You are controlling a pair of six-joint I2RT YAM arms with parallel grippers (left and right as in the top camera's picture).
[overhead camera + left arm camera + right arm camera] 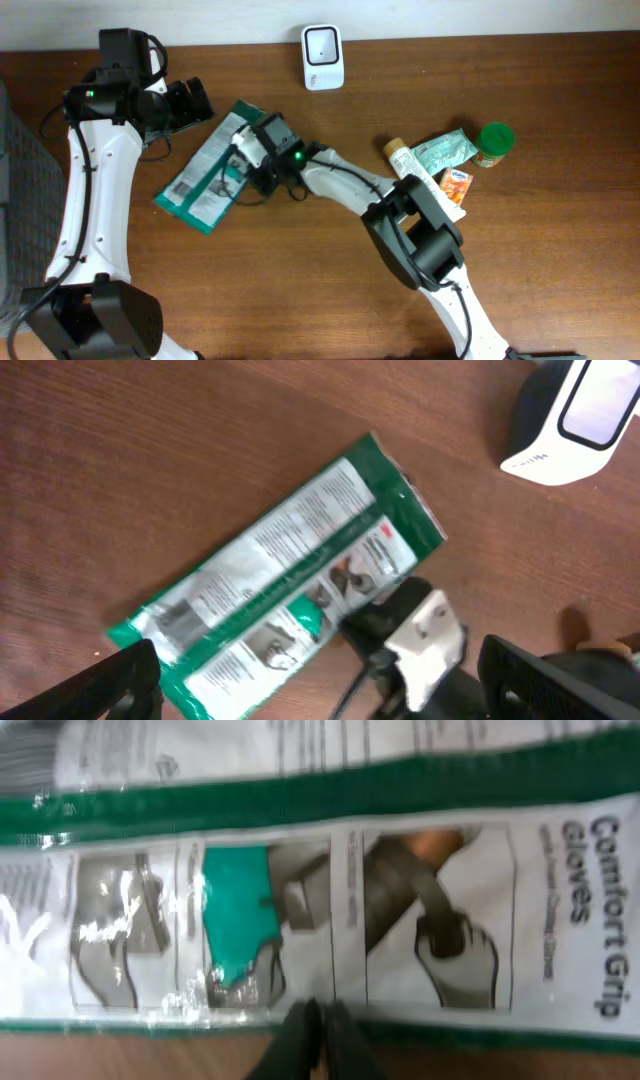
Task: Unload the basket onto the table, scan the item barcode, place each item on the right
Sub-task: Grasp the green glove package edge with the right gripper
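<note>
On the brown table, 1 green-and-white glove package is lying flat, left of centre. Near its far end, the left gripper is hanging with jaws spread wide, grasping nothing. The right gripper is moving clenched at the package's long edge; whether it is pinching the film cannot be told. 1 white scanner is standing near the far table edge, well apart.

Soft, even light overall; glare streaks the glove packet in the blurred right wrist view.
</note>
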